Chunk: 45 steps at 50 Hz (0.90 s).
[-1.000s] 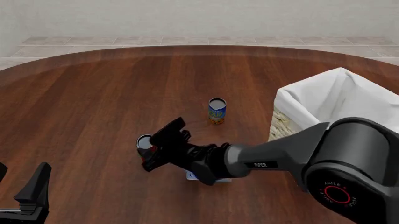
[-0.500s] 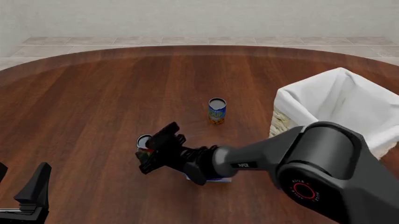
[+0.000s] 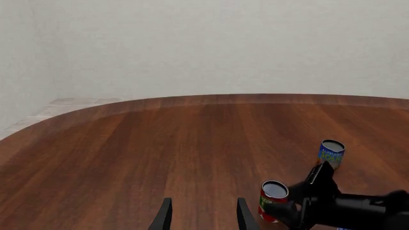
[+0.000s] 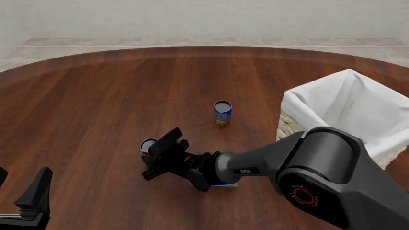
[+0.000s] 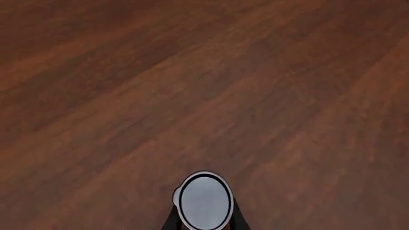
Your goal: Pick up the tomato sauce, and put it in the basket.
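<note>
The tomato sauce (image 4: 148, 144) is a small red-label can with a grey top, standing upright on the table left of centre. My right gripper (image 4: 153, 158) reaches across to it. In the right wrist view the can's top (image 5: 204, 200) sits between the two fingers (image 5: 170, 221), which lie close against its sides. The can (image 3: 273, 197) and right gripper (image 3: 295, 210) also show in the left wrist view. The basket (image 4: 290, 125), pale wicker with white lining, stands at the right. My left gripper (image 4: 28, 203) is open and empty at the near left, and shows in its own wrist view (image 3: 203, 214).
A blue-and-orange can (image 4: 222, 113) stands upright mid-table between the tomato sauce and the basket; it also shows in the left wrist view (image 3: 331, 154). A blue-white box (image 4: 227, 184) lies mostly hidden under my right forearm. The round wooden table (image 4: 96, 96) extends far back.
My right gripper has come down and a little left, from above the tomato sauce to around it. The can still stands on the table. The left arm has not moved.
</note>
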Each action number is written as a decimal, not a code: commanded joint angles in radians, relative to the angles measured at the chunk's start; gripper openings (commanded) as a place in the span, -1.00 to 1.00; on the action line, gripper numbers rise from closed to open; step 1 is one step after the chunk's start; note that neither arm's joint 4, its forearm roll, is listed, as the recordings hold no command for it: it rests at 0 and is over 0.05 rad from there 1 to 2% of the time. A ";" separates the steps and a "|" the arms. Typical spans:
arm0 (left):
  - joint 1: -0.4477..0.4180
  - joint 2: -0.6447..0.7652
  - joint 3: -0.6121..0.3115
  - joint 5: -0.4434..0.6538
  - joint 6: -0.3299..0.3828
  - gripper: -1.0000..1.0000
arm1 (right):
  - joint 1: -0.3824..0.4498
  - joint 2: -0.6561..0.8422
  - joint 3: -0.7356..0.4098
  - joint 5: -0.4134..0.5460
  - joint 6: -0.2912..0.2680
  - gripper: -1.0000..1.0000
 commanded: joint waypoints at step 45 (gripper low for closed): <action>0.000 0.000 0.000 0.000 0.000 1.00 | 0.032 -0.303 0.162 0.093 -0.079 -1.00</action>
